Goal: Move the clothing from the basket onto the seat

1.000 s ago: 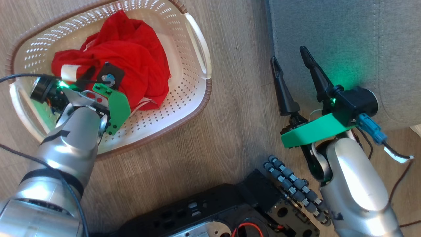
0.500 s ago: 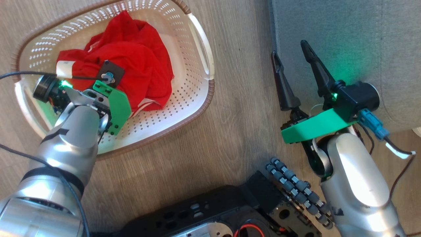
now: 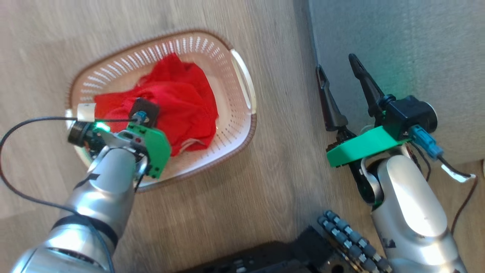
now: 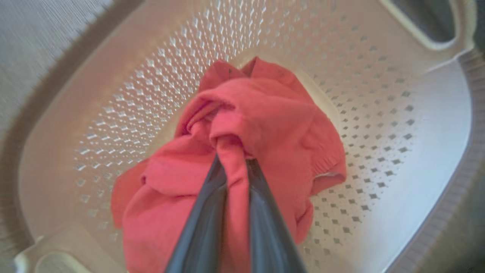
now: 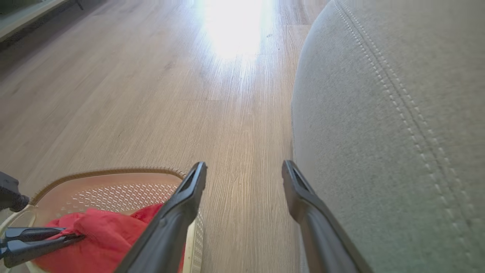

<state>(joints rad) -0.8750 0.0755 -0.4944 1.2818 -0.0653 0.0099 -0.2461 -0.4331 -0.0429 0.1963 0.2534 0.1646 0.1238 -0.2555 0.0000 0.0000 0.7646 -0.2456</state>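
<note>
Left gripper [image 4: 233,151] pinched shut on a fold of the red clothing [image 4: 273,125] in the basket [image 4: 398,113] (right gripper [image 3: 336,62] spread, empty); lift it fully clear before swinging to the seat [image 3: 398,38], three o'clock.

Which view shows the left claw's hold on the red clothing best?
Left wrist view: the left claw is shut on a fold of the red clothing, close and centred. Head view: the wrist covers the pinch, and the clothing shows in the basket. Right wrist view: the pinch sits small in the bottom-left corner, side-on.
</note>
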